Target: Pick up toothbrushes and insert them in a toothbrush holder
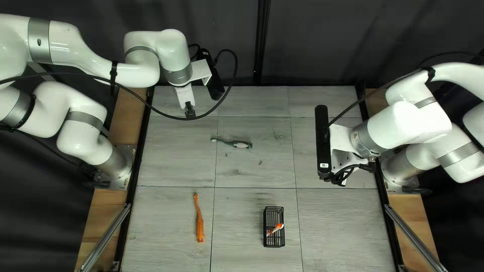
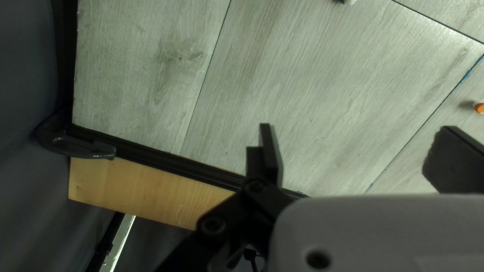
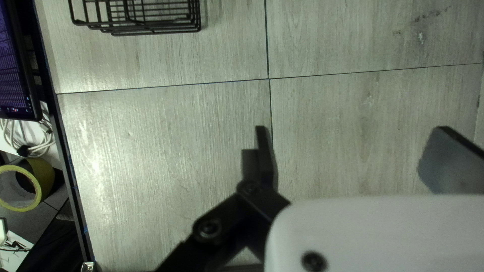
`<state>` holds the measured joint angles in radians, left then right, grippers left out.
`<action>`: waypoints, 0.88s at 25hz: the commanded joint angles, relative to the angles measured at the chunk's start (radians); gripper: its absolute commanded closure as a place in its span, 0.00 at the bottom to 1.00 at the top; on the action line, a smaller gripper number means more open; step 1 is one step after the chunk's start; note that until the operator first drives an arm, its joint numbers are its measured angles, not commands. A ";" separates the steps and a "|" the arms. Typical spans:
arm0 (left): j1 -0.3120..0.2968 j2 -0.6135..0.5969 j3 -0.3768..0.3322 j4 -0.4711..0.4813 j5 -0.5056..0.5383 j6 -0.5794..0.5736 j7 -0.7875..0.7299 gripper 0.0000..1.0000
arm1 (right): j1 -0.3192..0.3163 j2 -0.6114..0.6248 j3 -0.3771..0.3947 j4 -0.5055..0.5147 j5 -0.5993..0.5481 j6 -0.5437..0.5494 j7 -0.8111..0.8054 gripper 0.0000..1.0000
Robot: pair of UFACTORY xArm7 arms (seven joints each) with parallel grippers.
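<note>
Orange toothbrush (image 1: 199, 224) lies on the tabletop (image 1: 252, 171), left of the black wire holder (image 1: 274, 208) in the top left view. Green-and-white toothbrush (image 1: 237, 144) lies farther up that view. Orange-and-white toothbrush (image 1: 276, 228) sits tilted in the holder. Left gripper (image 1: 189, 111) and right gripper (image 1: 341, 178): both spread wide.

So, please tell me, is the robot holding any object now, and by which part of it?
Nothing is held: the left pincer and the right pincer both stand open, with no object between their fingers.
</note>
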<state>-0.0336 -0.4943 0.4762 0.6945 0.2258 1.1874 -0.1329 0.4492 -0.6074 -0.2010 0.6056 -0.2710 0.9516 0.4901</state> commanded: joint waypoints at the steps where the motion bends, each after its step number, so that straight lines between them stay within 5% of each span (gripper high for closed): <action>1: 0.000 0.000 0.000 0.000 0.000 0.000 0.000 0.00 | 0.018 0.085 0.008 0.015 -0.009 -0.049 -0.002 0.00; 9: 0.000 0.000 0.000 0.000 0.000 0.000 0.000 0.00 | 0.100 0.350 0.112 0.215 -0.038 -0.031 0.030 0.00; 22: 0.000 0.000 0.000 0.000 0.000 0.000 0.000 0.00 | 0.128 0.477 0.124 0.228 0.005 -0.215 -0.001 0.00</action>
<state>-0.0336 -0.4944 0.4762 0.6945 0.2258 1.1874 -0.1329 0.5814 -0.1358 -0.0668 0.8445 -0.2837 0.7694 0.5048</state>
